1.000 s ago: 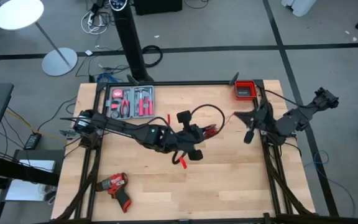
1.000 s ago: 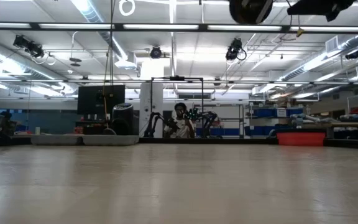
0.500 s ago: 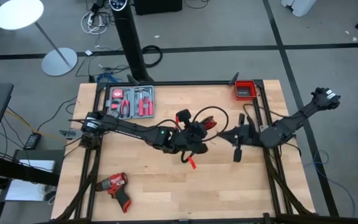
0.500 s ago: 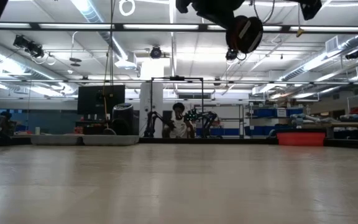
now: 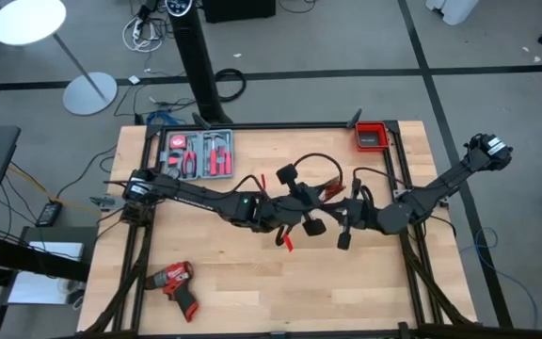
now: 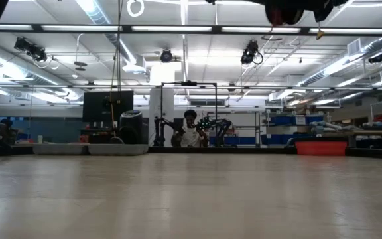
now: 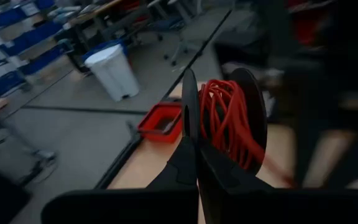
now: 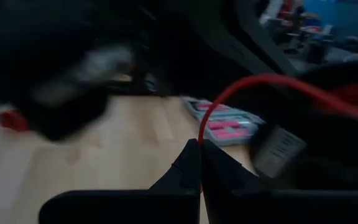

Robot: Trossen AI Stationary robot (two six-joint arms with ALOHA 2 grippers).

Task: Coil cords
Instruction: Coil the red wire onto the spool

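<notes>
From above, the left gripper (image 5: pixel 301 202) and the right gripper (image 5: pixel 346 215) meet over the middle of the pale planked wooden table (image 5: pixel 252 292). Between them hangs the red wire (image 5: pixel 327 189), with a black cable (image 5: pixel 313 162) looping just beyond. Behind the left arm lies an open tool case (image 5: pixel 197 153) of red-handled tools, a square red bin (image 5: pixel 371 137) sits past the right gripper at the table's corner, and a red drill (image 5: pixel 175 281) lies on the near side (well apart from both).

At table height the smooth board runs empty to a bright workshop, where a person (image 6: pixel 190 131) sits far off; the arms show dark at the upper edge, shifted right since half a second ago.

The left wrist shows its fingers pressed together on a glossy coil of the red wire (image 7: pixel 225 121), wound between two dark discs.

The right wrist shows its fingers clenched on a single arching strand of the wire (image 8: pixel 229 93). Since a second ago, the right gripper has swung in from the table's edge to beside the left.
</notes>
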